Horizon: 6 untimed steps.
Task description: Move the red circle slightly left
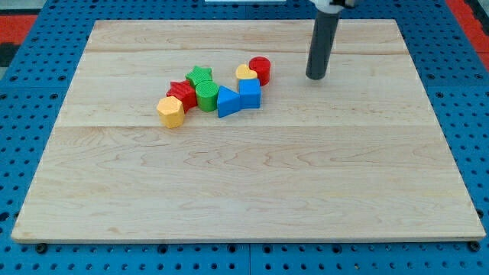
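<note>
**Rod tip stands to the right of the red circle**

The counter (244, 183), a pale wooden board, fills most of the view over a blue perforated base (30, 46). No brand, label or writing can be read anywhere. The dark rod comes down near the counter's top edge, right of centre; my tip (316, 77) rests well apart from all blocks. There is no pincer on this arm, so nothing is open, closed or gripping.

The blocks cluster left of centre in the upper half. A blue triangle (227, 102) touches a blue cube (250, 94). Left of them stand a green cylinder (206, 96), a green star (200, 76), a red star-like block (182, 93) and a yellow hexagon (171, 111). The red circle (260, 69) is nearest the tip, touching a yellow heart (245, 72) on its left.
</note>
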Available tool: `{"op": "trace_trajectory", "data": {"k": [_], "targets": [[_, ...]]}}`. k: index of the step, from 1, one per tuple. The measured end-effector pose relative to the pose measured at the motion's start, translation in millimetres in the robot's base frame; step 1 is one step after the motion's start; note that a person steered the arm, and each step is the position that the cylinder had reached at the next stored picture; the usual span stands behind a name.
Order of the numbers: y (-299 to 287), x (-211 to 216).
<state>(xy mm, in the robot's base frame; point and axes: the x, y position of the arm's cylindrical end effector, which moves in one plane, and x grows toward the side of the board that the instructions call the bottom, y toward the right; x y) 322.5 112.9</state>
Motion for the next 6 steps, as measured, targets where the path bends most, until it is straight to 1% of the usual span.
{"op": "trace_trajectory", "data": {"k": [1,3,6], "targets": [[-32,1],[-35,14],[-59,14]]}}
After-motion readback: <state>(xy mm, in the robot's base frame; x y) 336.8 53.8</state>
